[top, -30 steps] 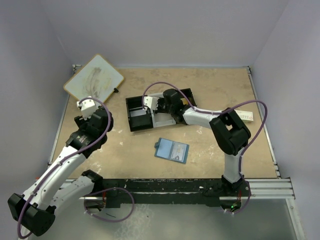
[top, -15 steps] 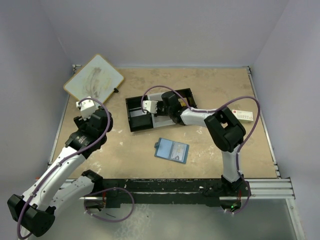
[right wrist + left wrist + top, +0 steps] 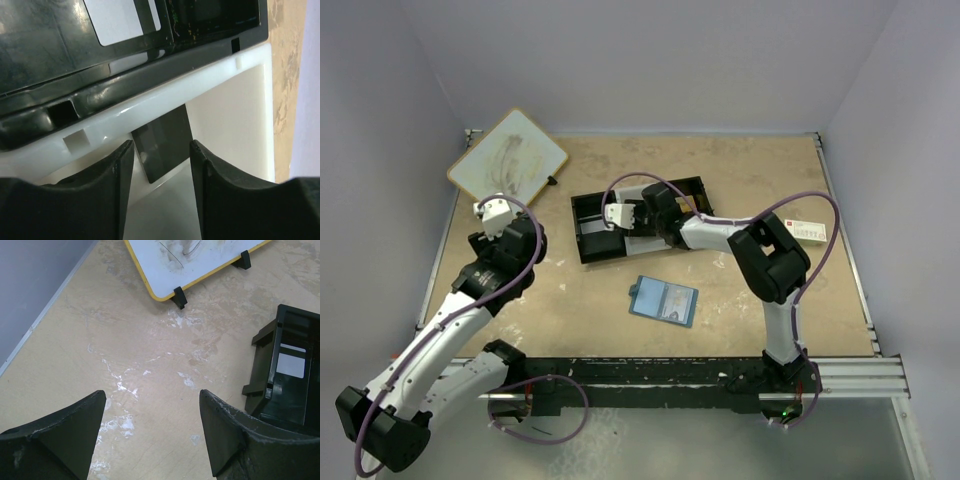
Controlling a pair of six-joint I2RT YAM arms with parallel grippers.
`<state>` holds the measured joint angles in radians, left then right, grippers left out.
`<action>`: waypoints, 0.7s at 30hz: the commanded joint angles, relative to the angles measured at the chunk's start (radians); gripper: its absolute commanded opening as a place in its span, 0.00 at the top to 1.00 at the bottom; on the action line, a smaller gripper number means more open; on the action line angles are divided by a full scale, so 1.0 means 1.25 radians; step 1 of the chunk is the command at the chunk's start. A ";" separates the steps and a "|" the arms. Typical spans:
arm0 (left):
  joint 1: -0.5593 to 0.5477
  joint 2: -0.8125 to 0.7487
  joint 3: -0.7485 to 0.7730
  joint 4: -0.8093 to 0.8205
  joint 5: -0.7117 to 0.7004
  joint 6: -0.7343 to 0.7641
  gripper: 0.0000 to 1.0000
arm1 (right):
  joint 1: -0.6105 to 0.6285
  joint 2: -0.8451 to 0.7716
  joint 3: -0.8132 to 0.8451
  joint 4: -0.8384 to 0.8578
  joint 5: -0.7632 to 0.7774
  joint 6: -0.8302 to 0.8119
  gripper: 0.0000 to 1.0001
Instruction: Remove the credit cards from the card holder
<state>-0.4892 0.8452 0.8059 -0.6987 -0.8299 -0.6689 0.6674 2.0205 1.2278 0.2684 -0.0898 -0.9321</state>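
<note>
Here the bench [image 3: 750,170] carries a whiteboard [image 3: 510,155] at its far left corner and a black-and-white tray [image 3: 592,240] in the middle. The left gripper [image 3: 152,405] hangs wide over bare bench beside the tray. The right gripper [image 3: 161,150] stands part-open over the tray's white compartment. The card holder [image 3: 664,300] lies open on the bench, in front of the tray. A dark card [image 3: 162,132] lies in that compartment, showing between the fingers.

black-and-white tray [image 3: 590,250], yellow-rimmed whiteboard [image 3: 510,155], white printed card [image 3: 812,232]
</note>
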 commanded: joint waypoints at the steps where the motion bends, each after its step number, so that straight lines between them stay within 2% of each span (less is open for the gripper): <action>1: 0.000 0.005 0.020 0.008 -0.010 0.000 0.27 | -0.001 -0.040 0.052 -0.031 -0.025 0.014 0.47; 6: 0.001 0.010 0.022 0.008 -0.009 0.000 0.27 | -0.001 -0.066 0.048 -0.024 -0.018 0.040 0.45; 12: 0.001 0.013 0.020 0.012 -0.003 0.002 0.27 | -0.002 -0.154 -0.013 0.100 0.028 0.145 0.43; 14: 0.001 0.017 0.020 0.012 0.001 0.003 0.27 | -0.005 -0.200 -0.031 0.139 0.034 0.221 0.43; 19: 0.001 0.023 0.020 0.013 0.006 0.005 0.27 | -0.010 -0.291 -0.068 0.135 0.060 0.446 0.53; 21: 0.001 0.024 0.018 0.014 0.010 0.005 0.27 | -0.016 -0.340 -0.115 0.172 0.082 0.494 0.55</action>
<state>-0.4892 0.8742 0.8059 -0.6983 -0.8181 -0.6685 0.6617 1.7020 1.1564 0.3836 -0.0433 -0.5499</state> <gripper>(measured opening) 0.733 0.467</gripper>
